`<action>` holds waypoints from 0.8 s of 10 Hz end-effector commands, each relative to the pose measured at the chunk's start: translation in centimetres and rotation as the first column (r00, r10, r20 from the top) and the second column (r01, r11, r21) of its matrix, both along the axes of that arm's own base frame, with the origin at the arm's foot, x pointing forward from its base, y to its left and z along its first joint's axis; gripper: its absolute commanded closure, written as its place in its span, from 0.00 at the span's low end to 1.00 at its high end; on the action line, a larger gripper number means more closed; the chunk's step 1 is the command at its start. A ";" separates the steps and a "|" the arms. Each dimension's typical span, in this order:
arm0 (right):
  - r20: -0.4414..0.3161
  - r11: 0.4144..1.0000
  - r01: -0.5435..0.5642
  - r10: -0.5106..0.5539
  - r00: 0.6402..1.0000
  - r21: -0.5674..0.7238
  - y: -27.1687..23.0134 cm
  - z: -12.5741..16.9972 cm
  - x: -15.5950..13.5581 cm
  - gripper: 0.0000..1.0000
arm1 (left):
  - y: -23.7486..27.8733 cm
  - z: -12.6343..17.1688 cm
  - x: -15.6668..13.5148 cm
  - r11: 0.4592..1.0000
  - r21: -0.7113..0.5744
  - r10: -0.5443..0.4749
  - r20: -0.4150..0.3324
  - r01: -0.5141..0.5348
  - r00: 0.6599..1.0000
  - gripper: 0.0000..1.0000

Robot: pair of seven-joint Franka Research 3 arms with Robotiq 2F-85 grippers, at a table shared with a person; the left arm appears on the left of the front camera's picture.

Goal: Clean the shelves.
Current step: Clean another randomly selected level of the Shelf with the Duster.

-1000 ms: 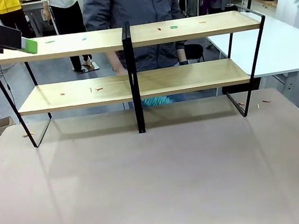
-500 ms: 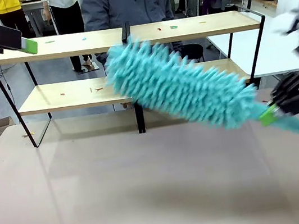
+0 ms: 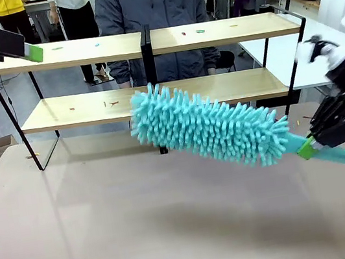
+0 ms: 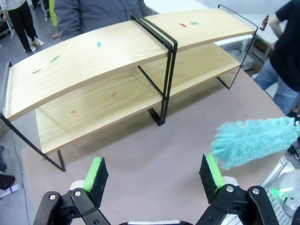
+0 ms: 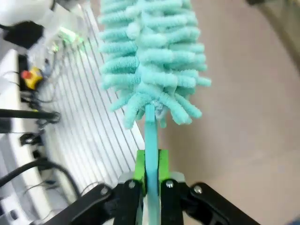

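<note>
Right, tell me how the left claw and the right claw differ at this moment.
The left claw is open and empty; the right claw is shut on the handle of a teal duster. The left claw sits high, by the left end of the top board of the shelves; the right claw is low on the right, over the table. Both are black with green pads.

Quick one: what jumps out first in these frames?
A big fluffy teal duster, held by its handle in the right gripper, slants over the table in front of the shelves. Small coloured scraps dot both wooden boards. The left gripper hangs open by the shelves' upper left corner.
</note>
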State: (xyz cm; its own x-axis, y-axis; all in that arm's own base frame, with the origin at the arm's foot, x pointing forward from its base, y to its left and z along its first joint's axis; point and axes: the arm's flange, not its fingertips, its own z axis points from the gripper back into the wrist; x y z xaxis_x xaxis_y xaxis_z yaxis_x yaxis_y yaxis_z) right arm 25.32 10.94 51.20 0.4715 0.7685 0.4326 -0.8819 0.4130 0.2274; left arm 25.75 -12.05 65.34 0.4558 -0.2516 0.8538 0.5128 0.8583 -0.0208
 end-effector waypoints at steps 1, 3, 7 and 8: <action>-0.051 0.992 -0.014 0.007 0.999 -0.124 7.3 0.7 3.9 0.88 | 0.1 0.1 -0.1 1.000 -0.003 0.000 0.003 0.000 1.000 0.00; -0.080 0.987 0.069 -0.081 0.994 -0.142 14.6 0.3 5.7 0.88 | 0.1 0.1 -0.1 1.000 -0.003 0.000 0.003 0.000 1.000 0.00; -0.101 0.991 0.116 -0.122 0.987 -0.066 20.3 -1.4 4.0 0.88 | 0.1 0.1 -0.1 1.000 -0.003 0.000 0.003 0.000 1.000 0.00; -0.101 0.991 0.116 -0.122 0.987 -0.066 20.3 -1.4 4.0 0.88 | 0.1 0.1 -0.1 1.000 -0.003 0.000 0.003 0.000 1.000 0.00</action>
State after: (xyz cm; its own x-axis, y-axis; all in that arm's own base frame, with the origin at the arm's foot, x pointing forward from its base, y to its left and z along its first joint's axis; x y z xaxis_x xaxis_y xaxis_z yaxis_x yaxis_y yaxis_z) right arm 30.05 32.79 48.90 0.6332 0.6985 0.3333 -0.7734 0.5546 0.3069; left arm 25.75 -12.06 65.34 0.4557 -0.2518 0.8538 0.5127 0.8583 -0.0206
